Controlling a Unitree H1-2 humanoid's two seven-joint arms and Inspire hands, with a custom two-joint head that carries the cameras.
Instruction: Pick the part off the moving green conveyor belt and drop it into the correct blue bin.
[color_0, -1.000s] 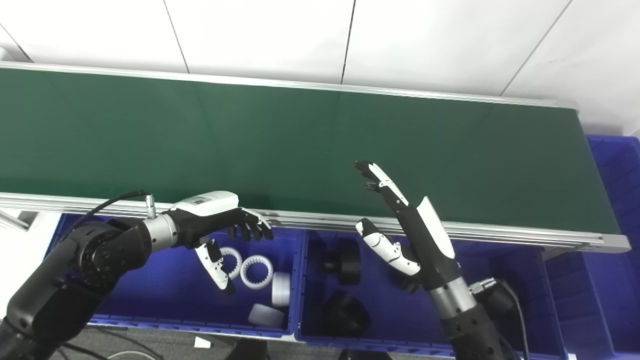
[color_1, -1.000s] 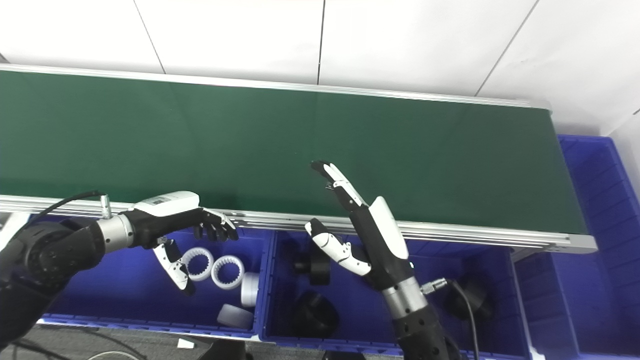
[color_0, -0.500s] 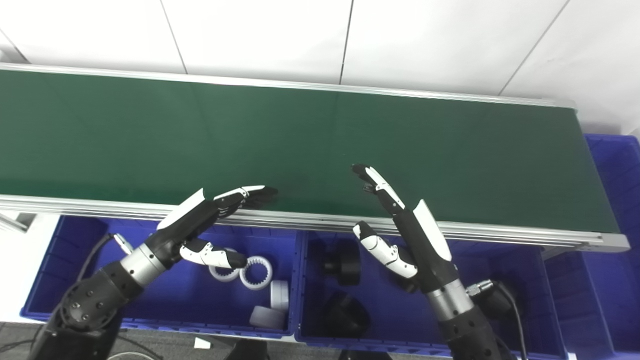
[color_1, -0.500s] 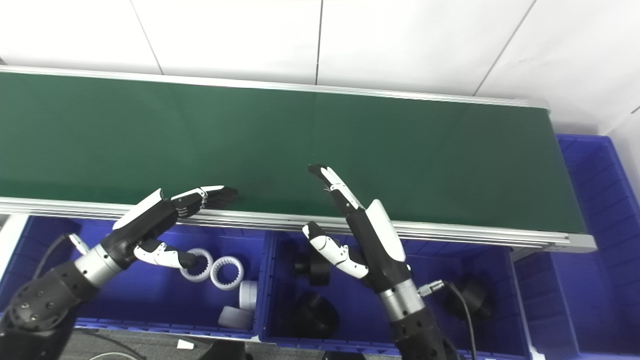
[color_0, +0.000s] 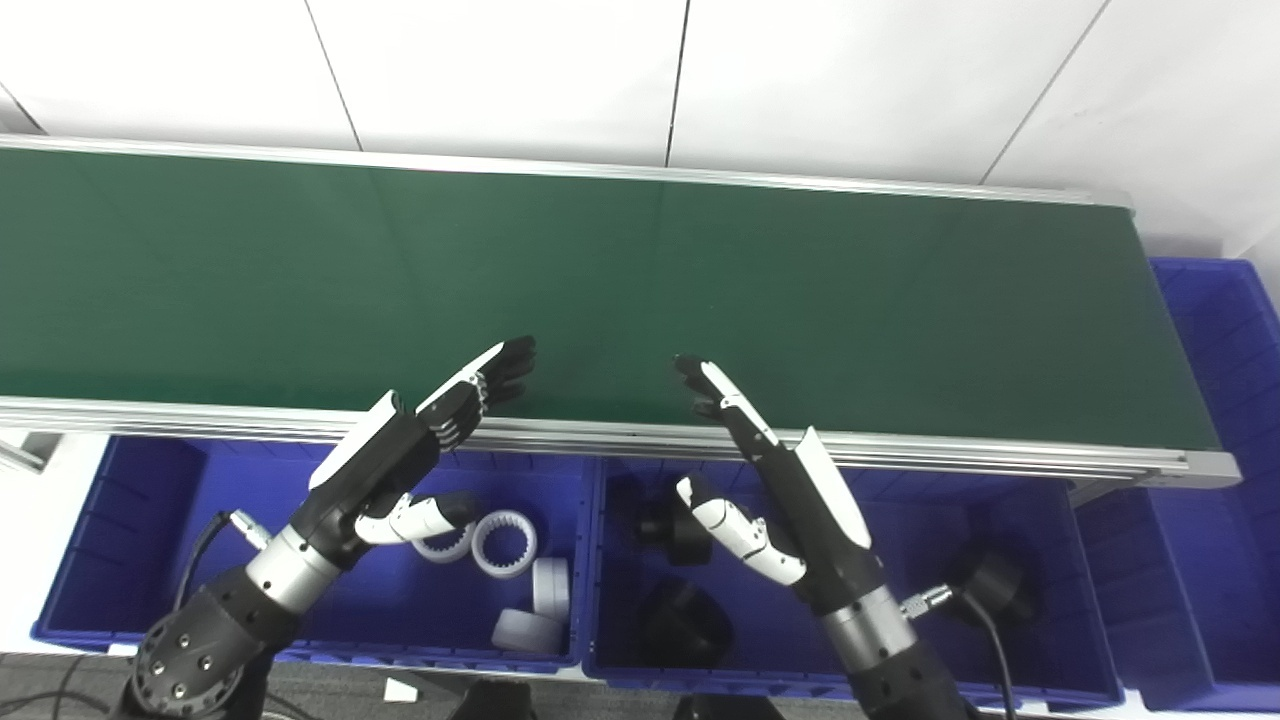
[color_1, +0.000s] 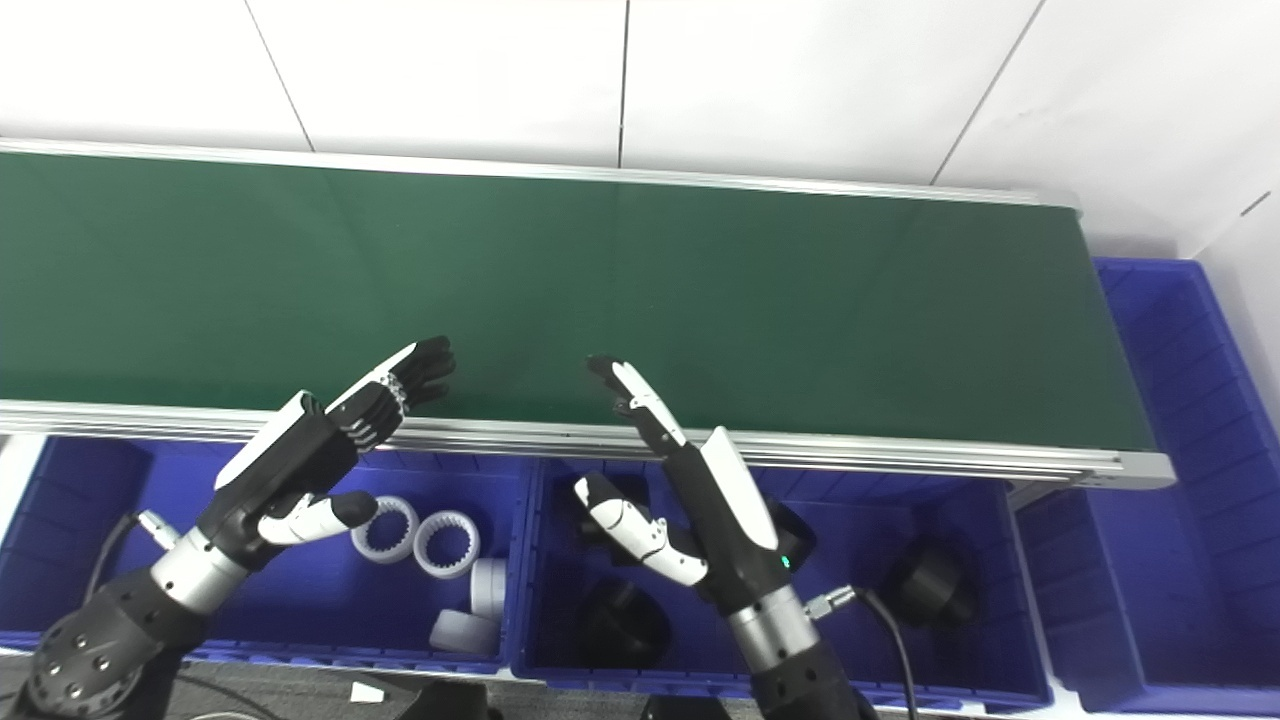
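The green conveyor belt (color_0: 640, 270) runs across the view and carries no part that I can see. My left hand (color_0: 420, 440) is open and empty, raised over the belt's near rail, fingers stretched toward the belt. My right hand (color_0: 770, 470) is open and empty, fingers pointing up over the near rail, thumb spread above the middle bin. The left blue bin (color_0: 150, 520) holds white rings and white cylinders (color_0: 500, 540). The middle blue bin (color_0: 1050, 600) holds black round parts (color_0: 690, 620).
A third blue bin (color_0: 1220, 400) stands at the right, past the belt's end. The aluminium rail (color_0: 900, 455) runs along the belt's near edge above the bins. A white tiled wall rises behind the belt. Cables trail from both wrists.
My left hand turned from palm-down over the left bin, opened its fingers and rose to the belt's edge. My right hand drew slightly back and left. The camera view shifted a little.
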